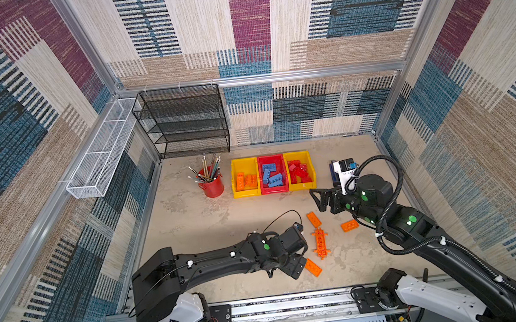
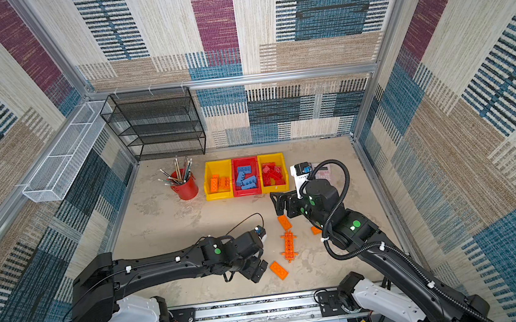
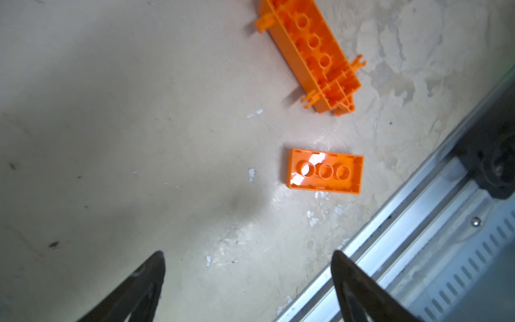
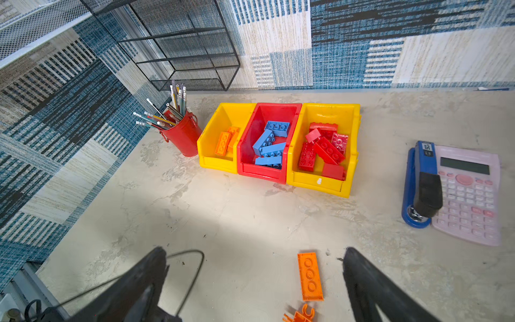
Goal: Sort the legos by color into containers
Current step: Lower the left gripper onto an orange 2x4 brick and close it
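The left pincer [image 3: 247, 255] is wide apart and holds nothing. A flat orange brick [image 3: 324, 174] lies upside down on the surface [image 3: 139, 139] just in front of it, not touching. The long orange piece [image 3: 309, 53] lies a bit further off. The right pincer [image 4: 254, 251] is wide apart too, and empty, with a second orange brick [image 4: 310, 276] lying near it. At the back, the left yellow bin [image 1: 246, 194] has orange bricks [image 1: 245, 182], the red bin [image 1: 273, 190] has blue bricks [image 1: 272, 176], and the right yellow bin [image 1: 303, 185] has red bricks [image 1: 299, 171].
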`<state>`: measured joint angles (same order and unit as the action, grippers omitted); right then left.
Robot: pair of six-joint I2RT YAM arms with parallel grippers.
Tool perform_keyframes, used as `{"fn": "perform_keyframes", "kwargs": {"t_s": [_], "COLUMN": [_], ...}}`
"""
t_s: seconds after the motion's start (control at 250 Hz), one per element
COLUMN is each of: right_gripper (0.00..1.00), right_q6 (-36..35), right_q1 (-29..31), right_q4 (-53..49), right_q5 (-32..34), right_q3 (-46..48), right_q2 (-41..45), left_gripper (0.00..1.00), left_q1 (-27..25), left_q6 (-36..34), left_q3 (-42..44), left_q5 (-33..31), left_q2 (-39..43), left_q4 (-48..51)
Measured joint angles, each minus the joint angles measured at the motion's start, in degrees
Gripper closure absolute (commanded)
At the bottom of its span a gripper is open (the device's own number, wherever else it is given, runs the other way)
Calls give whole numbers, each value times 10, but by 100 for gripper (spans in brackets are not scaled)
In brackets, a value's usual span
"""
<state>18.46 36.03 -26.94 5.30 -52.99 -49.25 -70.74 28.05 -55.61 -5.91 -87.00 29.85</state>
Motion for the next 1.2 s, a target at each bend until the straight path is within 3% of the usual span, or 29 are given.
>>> {"fn": "perform_keyframes", "kwargs": {"t_s": [0.3, 0.768, 0.9, 1.072, 1.2], "right_gripper": [1, 1, 1, 1, 1], "right_q6": [18, 31, 31, 31, 31], "right_q1": [0, 0, 0, 0, 0], "right_q4": [-49, -76, -76, -76, -76], "right_q5": [38, 78, 78, 78, 78], "right_q3": [-16, -30, -30, -30, -29], "right_q2": [24, 31, 31, 28, 26], "left_gripper": [10, 10, 15, 32, 36], "left_q1": [-63, -65, -56, -43, -37], "left_q6": [33, 30, 23, 17, 17], "left_q3": [-56, -137, -139, -131, -124], "left_q5": [-15, -29, -26, -16, -14], "left_q2": [-102, -199, -213, -216, -213], "left_q4": [-36, -18, -20, -36, -46]}}
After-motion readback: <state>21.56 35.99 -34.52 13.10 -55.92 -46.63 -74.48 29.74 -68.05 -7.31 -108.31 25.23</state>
